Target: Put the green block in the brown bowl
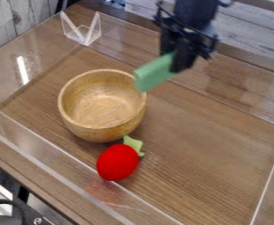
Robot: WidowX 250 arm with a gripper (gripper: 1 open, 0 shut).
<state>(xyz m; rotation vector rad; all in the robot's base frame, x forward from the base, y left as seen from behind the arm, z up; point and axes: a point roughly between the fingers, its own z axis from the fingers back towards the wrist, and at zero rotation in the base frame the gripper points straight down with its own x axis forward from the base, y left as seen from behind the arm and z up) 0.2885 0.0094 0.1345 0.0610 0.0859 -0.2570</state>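
My gripper hangs in the air just right of the brown bowl, pointing down, shut on one end of the green block. The mint-green bar tilts down to the left, its free end over the bowl's right rim. It touches neither table nor bowl. The light wooden bowl sits at the left centre of the table with nothing inside it.
A red strawberry-like toy with a green leaf lies in front of the bowl. A clear plastic stand is at the back left. Low clear walls edge the wooden table.
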